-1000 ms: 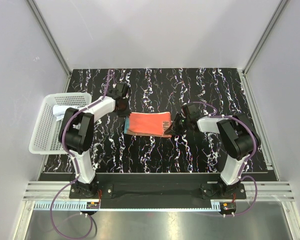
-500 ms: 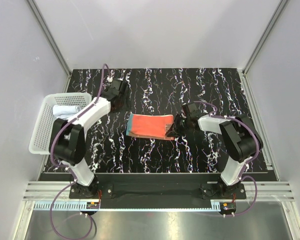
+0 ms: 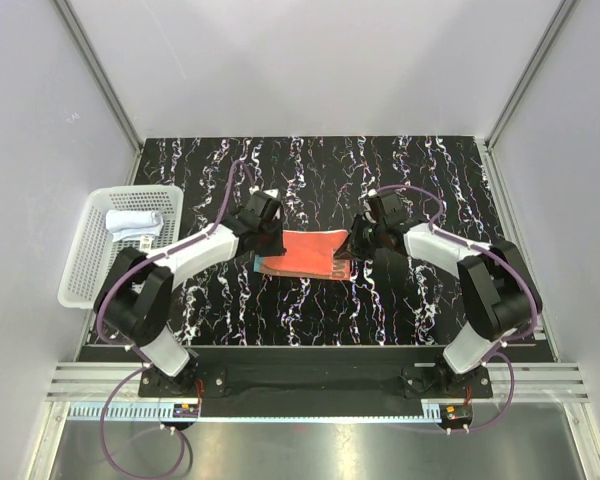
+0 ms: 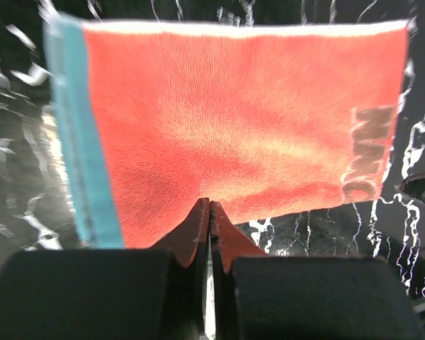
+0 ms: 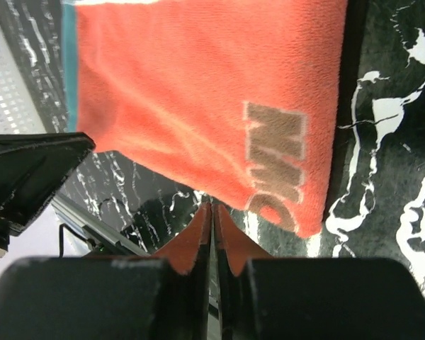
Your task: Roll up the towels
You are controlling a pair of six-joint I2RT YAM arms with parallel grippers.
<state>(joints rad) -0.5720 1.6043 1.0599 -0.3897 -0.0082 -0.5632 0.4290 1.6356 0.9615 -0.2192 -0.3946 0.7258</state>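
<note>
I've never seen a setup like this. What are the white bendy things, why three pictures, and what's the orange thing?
The white jointed things are robot arms, the left arm and the right arm, bolted at the near edge of a black marbled table. The wide picture comes from a fixed camera above and behind them. The two close-ups come from a small camera on each wrist, looking past that arm's own jaws. Between the arms an orange towel with a teal edge lies flat. Both pairs of jaws are closed, tips above it, not pinching the cloth. At the left stands a white basket holding a pale blue towel that looks rolled.
</note>
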